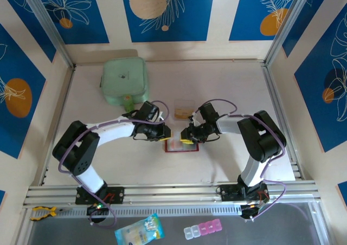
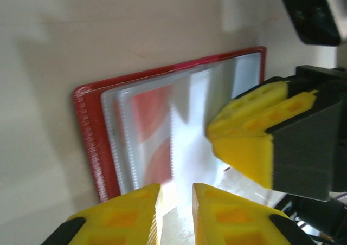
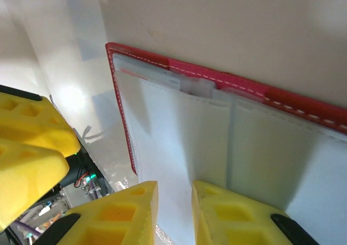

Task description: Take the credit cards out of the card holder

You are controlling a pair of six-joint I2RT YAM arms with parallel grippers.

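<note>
We are observing partial progress — one credit card [image 1: 182,113] lying outside the card holder [image 1: 181,147], a red-marked card [image 2: 152,128] sleeved (left gripper [image 2: 177,195], right gripper [image 3: 174,189] slightly parted).

The left arm [image 1: 103,131] and the right arm [image 1: 260,139] were built alike: smooth white tube-shaped links between bulky black joint housings. A thin purple cable [image 1: 65,158] ran in loose loops along each. Each arm stood on a black base [image 1: 100,196] showing a bit of red wire. The left gripper [image 2: 176,201] and the right gripper [image 3: 174,201] had blocky bright yellow fingers [image 2: 124,215] with shallow square recesses, mounted on black bodies.
</note>
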